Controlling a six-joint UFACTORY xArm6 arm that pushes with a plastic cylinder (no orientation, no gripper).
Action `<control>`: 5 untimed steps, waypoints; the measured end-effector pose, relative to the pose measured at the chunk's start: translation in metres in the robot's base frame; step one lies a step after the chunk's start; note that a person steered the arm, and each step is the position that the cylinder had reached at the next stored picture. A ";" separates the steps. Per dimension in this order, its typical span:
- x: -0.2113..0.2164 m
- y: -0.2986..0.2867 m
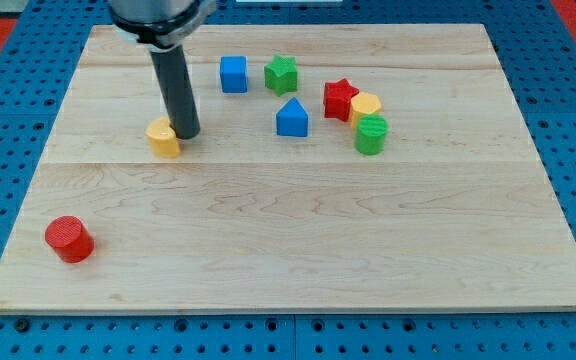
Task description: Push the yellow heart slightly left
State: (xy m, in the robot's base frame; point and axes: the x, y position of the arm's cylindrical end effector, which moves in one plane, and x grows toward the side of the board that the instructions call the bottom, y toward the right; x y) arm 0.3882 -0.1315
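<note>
I am resting my tip (pixel 187 133) against the yellow heart (pixel 164 138) on its right side, at the board's (pixel 288 250) upper left; I am keeping the leftward push short and centred.

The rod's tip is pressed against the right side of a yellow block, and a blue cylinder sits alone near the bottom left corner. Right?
Not quite: the camera view shows that the lone cylinder is red, not blue. My tip does sit against the yellow block's right side.

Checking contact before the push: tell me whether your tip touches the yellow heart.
Touching: the camera view shows my tip against the yellow heart's right side, no gap.
</note>
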 end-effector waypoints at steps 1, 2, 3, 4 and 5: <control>-0.007 -0.015; -0.014 -0.031; -0.013 -0.042; -0.010 -0.041; -0.010 -0.027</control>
